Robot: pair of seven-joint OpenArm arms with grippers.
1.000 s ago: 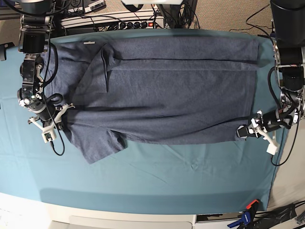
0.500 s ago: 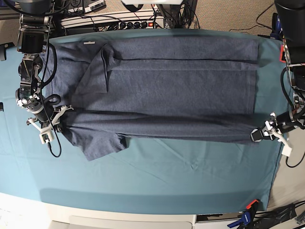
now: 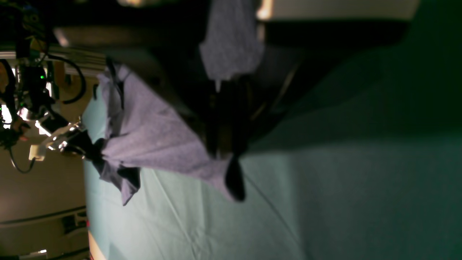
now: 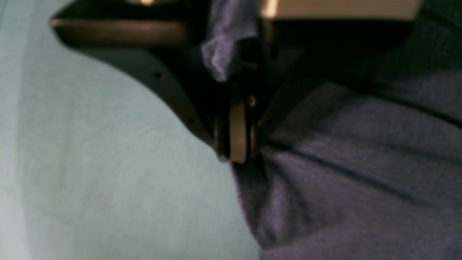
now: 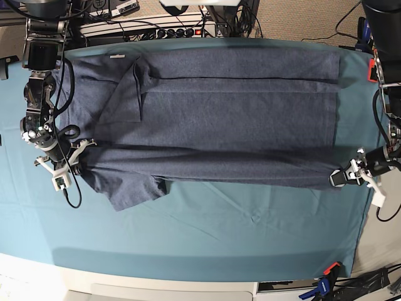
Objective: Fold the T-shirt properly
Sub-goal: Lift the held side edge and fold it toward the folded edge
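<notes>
From the base view you have the heathered slate-blue cotton T-shirt (image 5: 213, 119) spread across the teal tablecloth (image 5: 219, 238), far long edge already folded in, near edge stretched between both arms. Your wrist views show the left gripper (image 3: 234, 180) and right gripper (image 4: 234, 144) each pinching that near edge, so I judge this fold and the crosswise folds remain.

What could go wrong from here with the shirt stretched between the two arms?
The left end effector and right end effector pinch only thin bits of the T-shirt, so the taut near edge could slip free. One sleeve hangs loose and may fold crookedly. Dragging could also wrinkle the tablecloth.
</notes>
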